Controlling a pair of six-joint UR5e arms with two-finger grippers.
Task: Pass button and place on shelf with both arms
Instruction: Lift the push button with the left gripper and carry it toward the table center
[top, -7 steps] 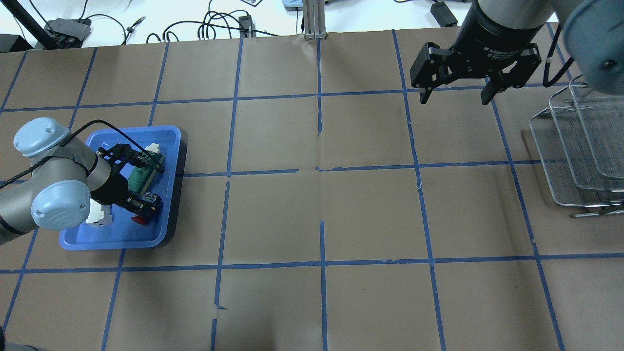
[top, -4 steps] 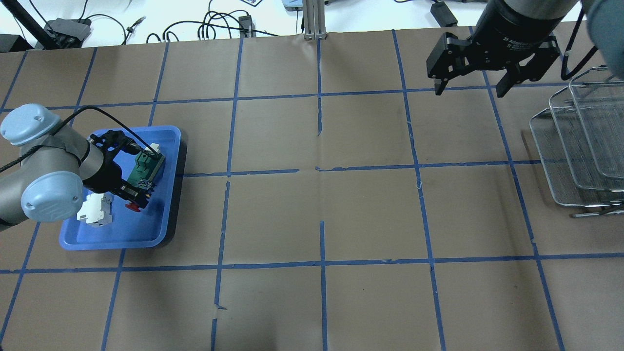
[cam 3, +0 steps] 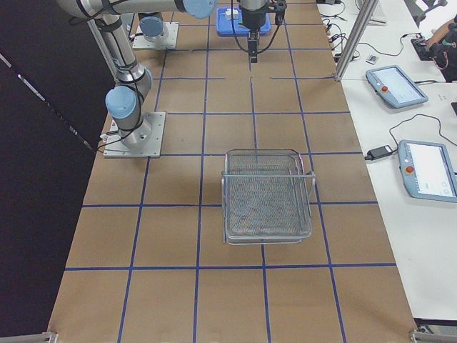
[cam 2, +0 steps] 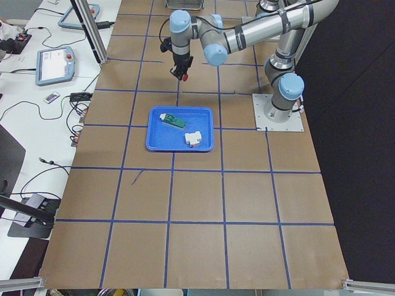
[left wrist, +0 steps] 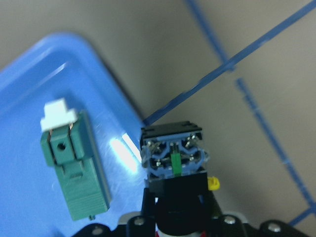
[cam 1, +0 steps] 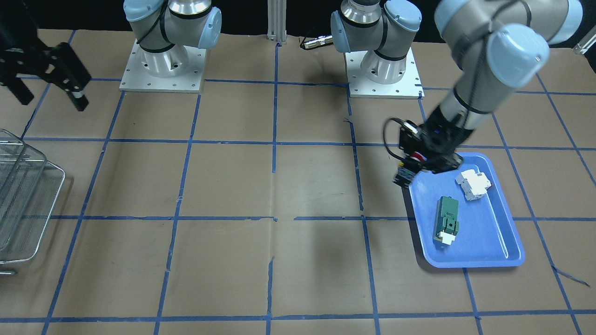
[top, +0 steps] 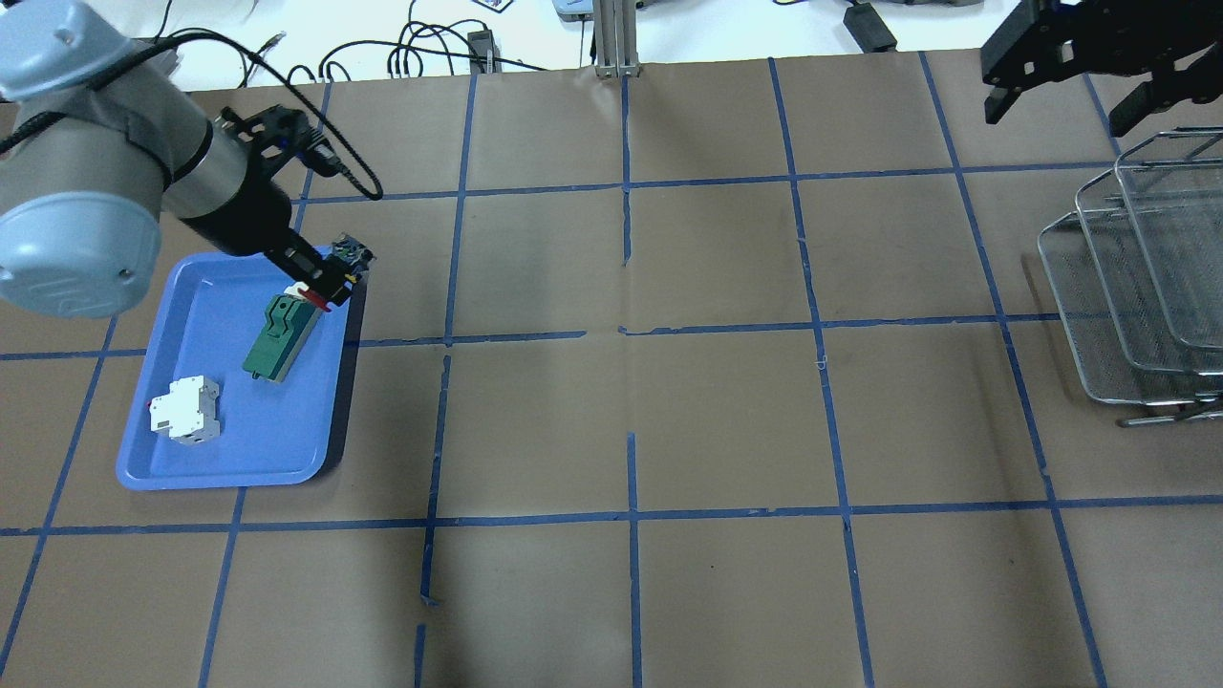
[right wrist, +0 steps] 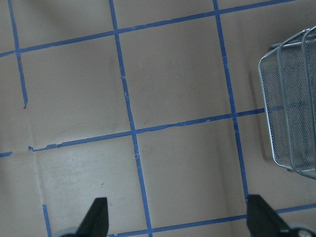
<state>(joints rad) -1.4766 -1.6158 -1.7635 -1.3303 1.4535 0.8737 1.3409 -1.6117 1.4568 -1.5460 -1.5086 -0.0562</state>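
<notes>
Left arm (top: pixel 115 162) slants down over the glossy blue tray's (top: pixel 191 459) corner; left fingers (top: pixel 298 263) clamp the red-capped button (left wrist: pixel 174 160) clear of the worktop (top: pixel 726 411); right fingers (right wrist: pixel 97 217) spread wide near the wire-mesh shelf (top: pixel 1127 315).

One button (left wrist: pixel 174 160), one green block (top: pixel 280 336), one white module (top: pixel 186 411), one blue tray (top: pixel 229 457), one shelf (top: pixel 1099 325).

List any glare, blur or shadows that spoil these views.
Left wrist view: a white glare patch on the blue tray beside the button; tape lines behind are out of focus. Overhead view: the tray casts a narrow dark shadow along its right rim. Front-facing view: a faint broad shadow darkens the paper mid-table. Right wrist view: even light, the shelf sharp.
</notes>
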